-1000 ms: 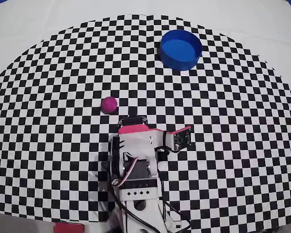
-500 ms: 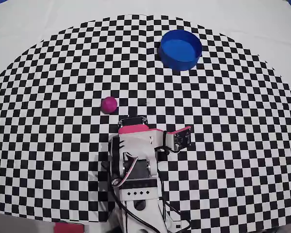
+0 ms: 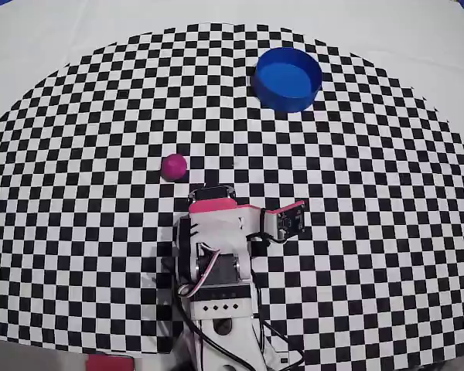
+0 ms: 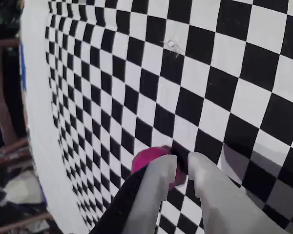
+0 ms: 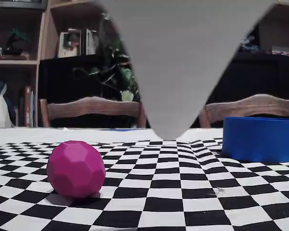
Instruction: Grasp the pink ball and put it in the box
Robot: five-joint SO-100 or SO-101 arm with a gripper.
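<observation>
The pink ball [image 3: 174, 166] rests on the checkered mat, just up and left of the folded arm [image 3: 216, 247] in the overhead view. The box [image 3: 288, 79], a round blue container, stands far up and to the right, empty. In the wrist view my gripper [image 4: 182, 161] enters from the bottom, its grey fingers [image 4: 156, 195] nearly together with only a thin gap and nothing between them. The pink ball [image 4: 146, 158] lies on the mat beyond the tips, partly hidden by them. The low fixed view shows the ball [image 5: 76, 168] at left and the box [image 5: 262, 138] at right.
The black-and-white checkered mat [image 3: 77, 232] covers the white table [image 3: 46, 46]. A grey wedge-shaped part [image 5: 183, 57] hangs in from the top of the fixed view. Chairs [image 5: 91, 108] and shelves stand behind the table.
</observation>
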